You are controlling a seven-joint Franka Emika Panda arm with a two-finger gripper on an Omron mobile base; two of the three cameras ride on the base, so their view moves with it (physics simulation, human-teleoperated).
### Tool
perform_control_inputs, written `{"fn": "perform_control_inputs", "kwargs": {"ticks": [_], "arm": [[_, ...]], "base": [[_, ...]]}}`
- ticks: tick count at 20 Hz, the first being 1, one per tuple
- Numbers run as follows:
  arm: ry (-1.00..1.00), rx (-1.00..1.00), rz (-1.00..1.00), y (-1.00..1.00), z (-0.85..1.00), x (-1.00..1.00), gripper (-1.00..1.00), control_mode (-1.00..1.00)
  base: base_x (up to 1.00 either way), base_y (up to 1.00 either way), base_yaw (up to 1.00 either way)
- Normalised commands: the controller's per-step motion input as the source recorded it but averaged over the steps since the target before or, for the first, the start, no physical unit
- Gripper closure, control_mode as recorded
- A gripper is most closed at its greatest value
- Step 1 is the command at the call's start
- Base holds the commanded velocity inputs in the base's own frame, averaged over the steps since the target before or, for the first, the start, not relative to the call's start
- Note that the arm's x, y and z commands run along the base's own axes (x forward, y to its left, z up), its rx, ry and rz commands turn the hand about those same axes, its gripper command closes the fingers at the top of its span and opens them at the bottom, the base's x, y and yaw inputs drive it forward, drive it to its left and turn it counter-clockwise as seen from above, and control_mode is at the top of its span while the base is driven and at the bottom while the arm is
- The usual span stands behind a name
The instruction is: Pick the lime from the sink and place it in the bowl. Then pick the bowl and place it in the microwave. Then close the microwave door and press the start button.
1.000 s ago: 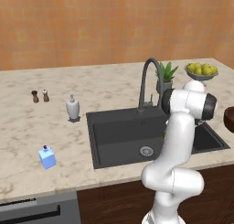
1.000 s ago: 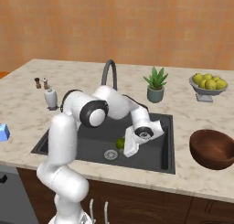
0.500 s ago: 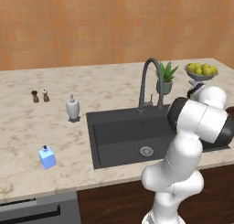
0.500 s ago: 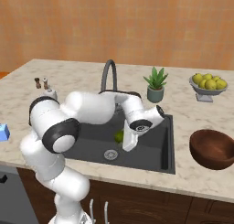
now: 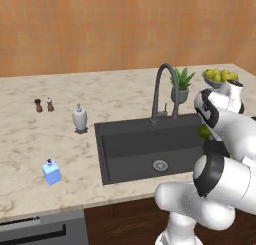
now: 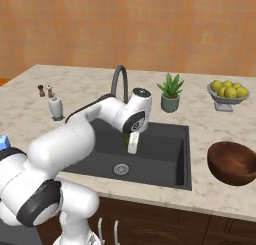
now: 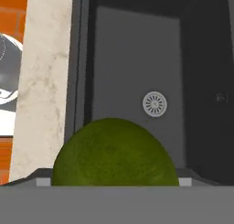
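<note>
Because the hand camera looks almost straight over it, the lime is a large, dull green dome at 6 o'clock in the hand view, very close to the lens. Beyond it lies the dark floor of the sink, with the round silver drain at about 1 o'clock from the fruit. A pale marble counter runs down the 9 o'clock side.

In the right base view the gripper hangs down inside the basin, just below the arched faucet. A sliver of green shows at its 9 o'clock edge. The fingers are closed on the lime and hold it off the sink floor. They grip the lime, with both pads touching its sides.

The step in hand looks like the first pick. To do it well, keep the fruit centred between the fingers. Keep the grip steady so the round skin does not squirt out sideways.

The reddish-brown bowl waits on the counter at 3 o'clock from the sink, well apart, so lift clear of the rim before swinging over.
</note>
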Motion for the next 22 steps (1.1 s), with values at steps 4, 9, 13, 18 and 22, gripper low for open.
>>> {"fn": "perform_control_inputs", "kwargs": {"ticks": [4, 9, 13, 18, 22], "arm": [[0.02, -0.55, -0.10, -0.47, 0.74, -0.06, 1.00, -1.00], [0.08, -0.46, 0.00, -0.63, 0.62, 0.00, 1.00, -1.00], [0.11, -0.36, 0.00, -0.69, 0.22, 0.00, 1.00, -1.00], [0.00, 0.03, 0.08, -0.91, 0.10, 0.01, 1.00, -1.00], [0.00, 0.12, 0.17, -0.99, 0.11, 0.00, 1.00, -1.00]], "base": [[0.00, 0.00, 0.00], [0.00, 0.00, 0.00], [0.00, 0.00, 0.00], [0.00, 0.00, 0.00], [0.00, 0.00, 0.00]]}}
